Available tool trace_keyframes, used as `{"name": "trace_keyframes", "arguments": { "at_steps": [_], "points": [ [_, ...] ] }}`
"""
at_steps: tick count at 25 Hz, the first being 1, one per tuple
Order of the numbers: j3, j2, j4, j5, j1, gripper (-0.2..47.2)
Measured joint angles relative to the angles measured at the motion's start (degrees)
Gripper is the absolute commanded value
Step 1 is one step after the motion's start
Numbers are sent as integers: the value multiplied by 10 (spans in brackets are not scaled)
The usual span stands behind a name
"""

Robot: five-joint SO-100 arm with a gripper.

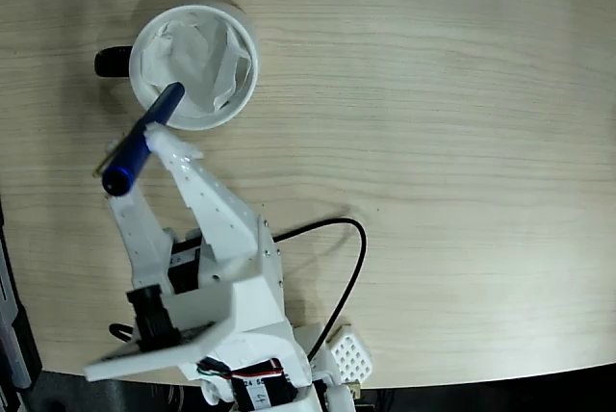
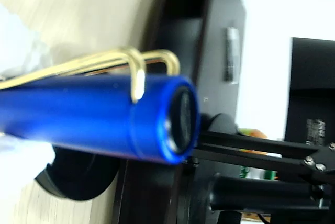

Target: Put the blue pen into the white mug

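- Fixed view: the white gripper is clamped on the blue pen, which slants from lower left to upper right.
- The pen's upper end lies over the rim of the white mug, above its crumpled white lining; the lower end juts out past the mug.
- The mug's black handle points left on the wooden table.
- Wrist view: the pen spans the left and middle of the frame, wire clip uppermost.
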Motion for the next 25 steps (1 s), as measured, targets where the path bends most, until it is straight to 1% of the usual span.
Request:
{"name": "trace_keyframes", "arguments": {
  "at_steps": [2,7,11,19,25],
  "points": [
    [34,2,-35,11,-1,9],
    [84,2,-75,33,13,9],
    [87,-3,-85,46,33,9],
    [87,-83,-96,56,53,9],
    [84,-153,-97,56,47,11]
  ]
}}
